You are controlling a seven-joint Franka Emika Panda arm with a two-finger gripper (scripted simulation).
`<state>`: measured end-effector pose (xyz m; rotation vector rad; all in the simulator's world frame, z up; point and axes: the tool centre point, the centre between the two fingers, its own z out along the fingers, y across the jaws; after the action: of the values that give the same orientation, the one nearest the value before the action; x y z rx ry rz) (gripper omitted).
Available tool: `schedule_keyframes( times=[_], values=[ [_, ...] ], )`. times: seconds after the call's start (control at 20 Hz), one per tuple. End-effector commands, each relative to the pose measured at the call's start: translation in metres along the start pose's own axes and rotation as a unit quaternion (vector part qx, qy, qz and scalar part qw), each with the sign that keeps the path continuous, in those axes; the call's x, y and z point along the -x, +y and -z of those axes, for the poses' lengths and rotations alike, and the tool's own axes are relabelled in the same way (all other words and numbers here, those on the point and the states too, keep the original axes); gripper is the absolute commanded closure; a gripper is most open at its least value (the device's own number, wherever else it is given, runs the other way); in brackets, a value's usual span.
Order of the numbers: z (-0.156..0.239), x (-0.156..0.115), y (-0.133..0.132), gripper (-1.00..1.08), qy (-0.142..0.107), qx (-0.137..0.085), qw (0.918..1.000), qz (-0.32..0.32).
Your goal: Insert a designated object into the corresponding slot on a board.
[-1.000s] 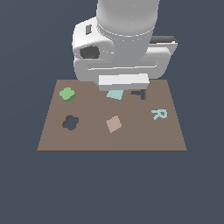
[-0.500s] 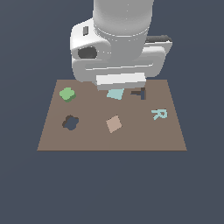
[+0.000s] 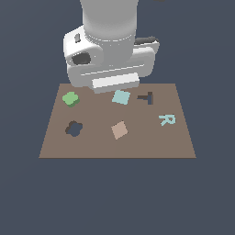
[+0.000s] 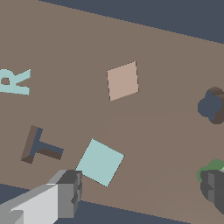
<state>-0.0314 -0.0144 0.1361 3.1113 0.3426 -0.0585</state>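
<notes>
Pincer (image 4: 140,192) fingers stand wide apart, holding nothing, above the brown board (image 3: 137,147). Green flower-shaped block (image 3: 70,99) lies on the board beside the clover-shaped slot (image 3: 74,129), apart from it.

Surface: flat brown board (image 3: 137,147), rectangular, set against a plain dark ground.
Far corner, exterior view's left: green block (image 3: 70,99), lobed, lying flat.
In front of it: clover-shaped slot (image 3: 73,129), dark.
Middle: light teal square (image 3: 121,97); tan square (image 3: 119,130).
Exterior view's right: T-shaped slot (image 3: 146,97); teal letter R (image 3: 167,120).
</notes>
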Motion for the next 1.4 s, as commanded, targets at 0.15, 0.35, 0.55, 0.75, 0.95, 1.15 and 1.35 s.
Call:
schedule_keyframes(
  times=[0.15,0.35,0.55,0.75,0.95,1.15,1.35],
  values=[
    [-0.015,0.018,0.021,-0.92,0.003,0.001,0.9987,0.051],
    [-0.028,0.032,0.042,-0.92,0.006,0.001,0.9953,0.096],
    [-0.042,0.045,0.065,-0.92,0.009,0.001,0.9894,0.145],
    [-0.055,0.053,0.088,-0.92,0.012,0.002,0.9822,0.187],
    [-0.066,0.059,0.107,-0.92,0.014,0.002,0.9747,0.223],
    [-0.075,0.062,0.123,-0.92,0.016,0.002,0.9676,0.252],
    [-0.082,0.063,0.136,-0.92,0.018,0.002,0.9615,0.274]
  ],
)
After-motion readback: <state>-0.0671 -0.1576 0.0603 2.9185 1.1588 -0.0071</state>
